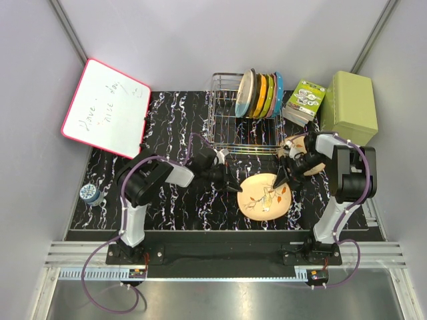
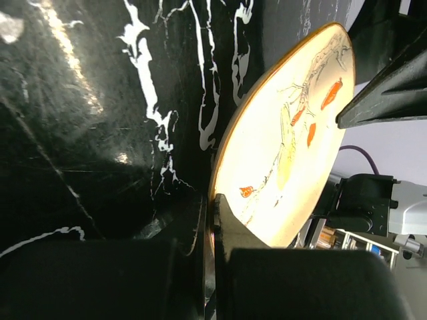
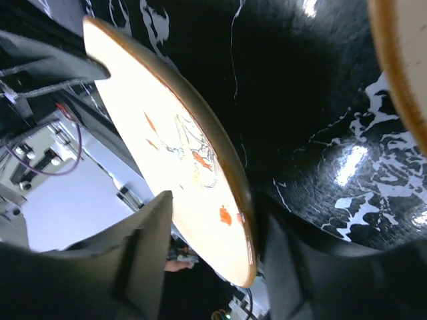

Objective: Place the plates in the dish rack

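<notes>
From overhead, the leaf plate point(image 1: 265, 197) sits in the middle of the table point(image 1: 173, 207), just in front of the dish rack point(image 1: 223, 143), with an arm on either side of it. The left tool point(image 1: 231, 183) is on its left rim and the right tool point(image 1: 281, 175) is on its upper right rim. The cream plate point(image 1: 245, 93) and the teal-blue plate point(image 1: 279, 93) stand in the rack's slots with smaller bright ones between them. A second leaf plate point(image 1: 293, 141) lies half hidden under the right arm.

Over to the left wrist. The left tool point(image 2: 210, 213) is pinching the leaf plate point(image 2: 287, 160) by its near rim, and the plate looks tipped up off the marbled table. One of the right tool's fingers point(image 2: 390, 90) touches the far edge.

Now the right wrist. The right tool point(image 3: 215, 200) straddles the rim of the leaf plate point(image 3: 160, 127), one finger over the face and one under. I can't tell whether it is clamped or just closing in. The second leaf plate point(image 3: 400, 67) peeks in at the top corner.

Here's the worry: two arms on one stiff plate. If they pull different ways, the rim could slip from a thin edge pinch and the plate would drop flat, or land on the plate beside it. If the left tool lets go before the right has a real hold, the result is the same. The rack's open slots are on its left, so a swing toward them must clear the wire front.
</notes>
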Controlling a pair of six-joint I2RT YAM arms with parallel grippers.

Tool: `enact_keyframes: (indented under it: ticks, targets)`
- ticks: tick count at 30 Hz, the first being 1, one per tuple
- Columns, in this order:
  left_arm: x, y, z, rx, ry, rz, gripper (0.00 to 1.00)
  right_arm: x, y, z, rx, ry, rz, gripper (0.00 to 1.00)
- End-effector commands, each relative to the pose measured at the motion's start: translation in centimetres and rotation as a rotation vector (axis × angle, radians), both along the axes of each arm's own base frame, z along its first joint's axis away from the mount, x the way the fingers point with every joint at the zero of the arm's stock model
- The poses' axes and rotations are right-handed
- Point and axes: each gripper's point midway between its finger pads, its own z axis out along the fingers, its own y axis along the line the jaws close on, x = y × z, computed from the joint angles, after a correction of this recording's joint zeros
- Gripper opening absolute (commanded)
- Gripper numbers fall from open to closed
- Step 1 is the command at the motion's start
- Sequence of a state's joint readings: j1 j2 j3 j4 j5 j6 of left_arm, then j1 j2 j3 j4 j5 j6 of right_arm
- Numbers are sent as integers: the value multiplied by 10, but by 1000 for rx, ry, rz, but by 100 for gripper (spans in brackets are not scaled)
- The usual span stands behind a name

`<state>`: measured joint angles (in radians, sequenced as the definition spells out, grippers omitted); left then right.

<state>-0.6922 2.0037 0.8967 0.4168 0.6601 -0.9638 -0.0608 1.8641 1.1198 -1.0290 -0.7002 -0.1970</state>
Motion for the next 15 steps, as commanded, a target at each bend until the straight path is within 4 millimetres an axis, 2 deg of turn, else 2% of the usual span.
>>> enact_keyframes:
  ticks: [1, 4, 5, 7, 8, 11, 13, 14, 15]
  targets:
    - [8, 30, -65, 225, 19, 103, 0, 5, 11, 17, 89, -71, 68, 52]
    - [11, 27, -63, 214, 12, 105, 0, 4, 11, 18, 92, -72, 78, 40]
    - [12, 27, -64, 214, 11, 107, 0, 4, 12, 19, 95, -77, 80, 31]
    - [16, 25, -62, 206, -2, 113, 0, 4, 14, 23, 111, -90, 84, 25]
    - [20, 22, -60, 200, -16, 118, 0, 5, 15, 25, 114, -98, 86, 17]
    - [28, 14, -51, 168, -37, 114, 0, 6, 14, 32, 108, -136, 87, 0]
    - [29, 10, -42, 161, -49, 105, 0, 7, 11, 34, 74, -156, 84, 0]
    - [30, 10, -40, 167, -53, 98, 4, 9, 9, 42, 60, -190, 84, 0]
    - [32, 12, -36, 176, -92, 69, 17, 9, 6, 44, 36, -202, 88, 0]
